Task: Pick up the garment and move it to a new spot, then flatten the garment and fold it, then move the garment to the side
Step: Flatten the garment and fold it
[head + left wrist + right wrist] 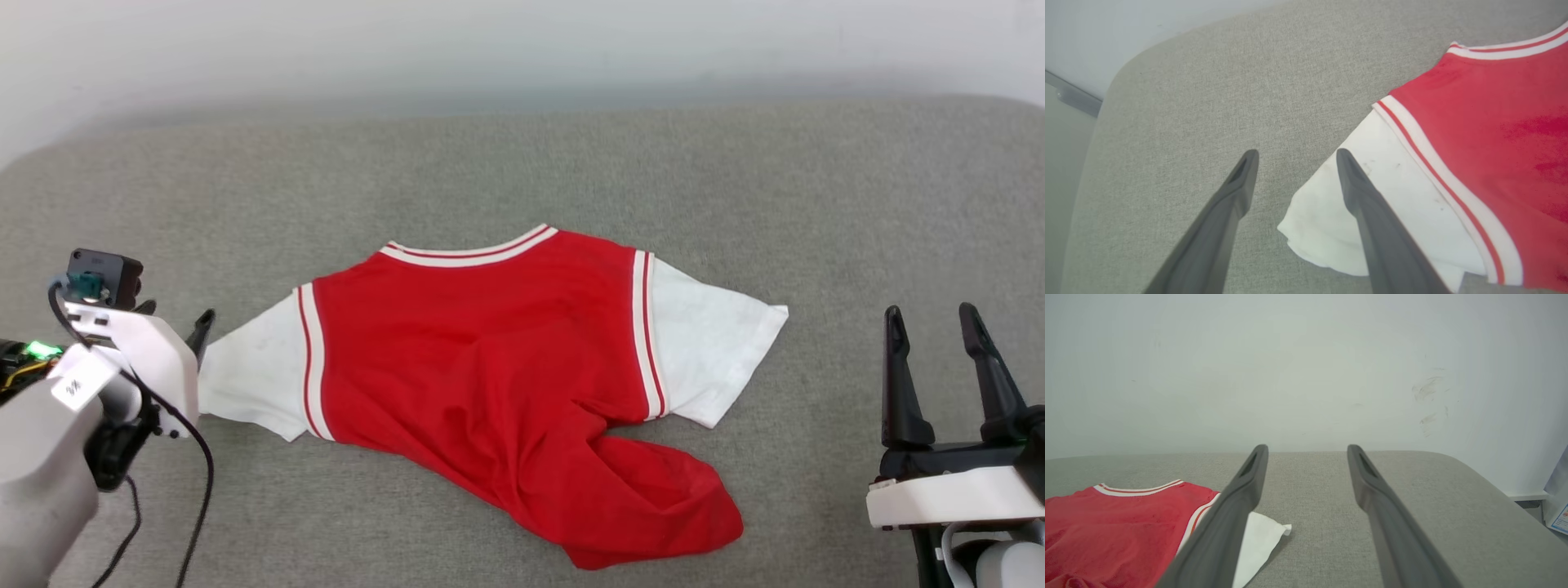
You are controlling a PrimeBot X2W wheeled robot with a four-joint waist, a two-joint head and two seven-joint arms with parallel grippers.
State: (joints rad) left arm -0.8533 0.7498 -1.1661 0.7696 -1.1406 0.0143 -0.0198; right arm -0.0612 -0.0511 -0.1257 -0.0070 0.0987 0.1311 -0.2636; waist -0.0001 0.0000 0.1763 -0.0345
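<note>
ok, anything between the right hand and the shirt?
Nothing. In the head view, a bare stretch of grey surface separates the open right hand from the nearest white sleeve of the shirt.

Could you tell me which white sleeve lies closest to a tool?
The robot's-left sleeve: the open left tool sits at its cuff, while the other sleeve lies clear of the right tool.
</note>
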